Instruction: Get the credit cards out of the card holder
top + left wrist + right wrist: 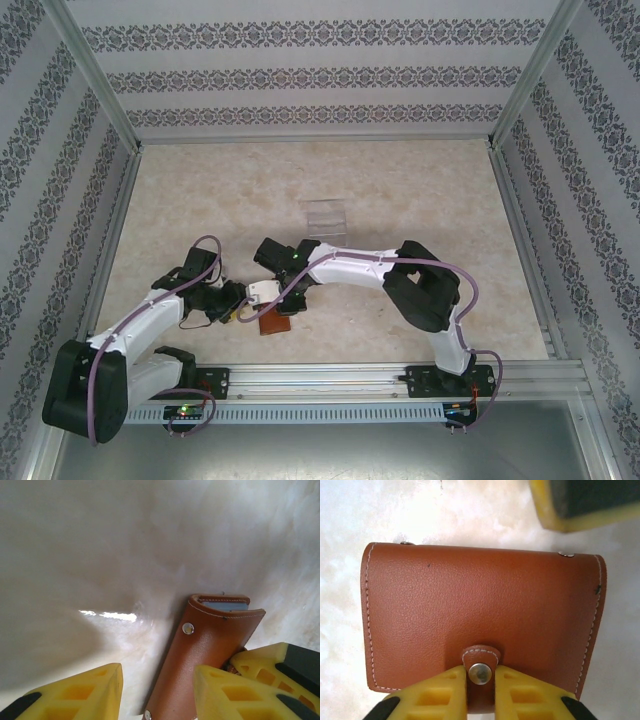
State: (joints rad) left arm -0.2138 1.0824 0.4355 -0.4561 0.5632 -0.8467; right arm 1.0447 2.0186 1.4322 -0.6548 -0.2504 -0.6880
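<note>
- Brown leather wallet point(480, 610) is resting shut on the table point(400, 180), near the front edge between the two arms, with its tab point(480, 655) snapped down over the face.
- Cards are, by my judgement, sitting inside; a grey-blue pocket point(225, 602) is peeking out at one end of the fold.
- Right gripper point(480, 680) is pinching the tab, its fingers pressed in close on either side just at the snap point(480, 673).
- Left gripper point(157, 672) is standing part open astride the wallet's end. One finger point(235, 695) is sitting against the leather, while the other point(75, 695) is leaving a gap, so it is gripping nothing.
- Step in hand, as I read it, is popping the snap so the wallet can unfold.
- Doing it well is calling for the left jaws to be closing firmly on the body first, or the whole wallet will be lifting with the tab.
- Pulling should be going straight up off the face, not sideways along it, since a snap is releasing best that way.
- Grip is looking shallow on a small tab, so a slow pull is the safer choice against slipping off.
</note>
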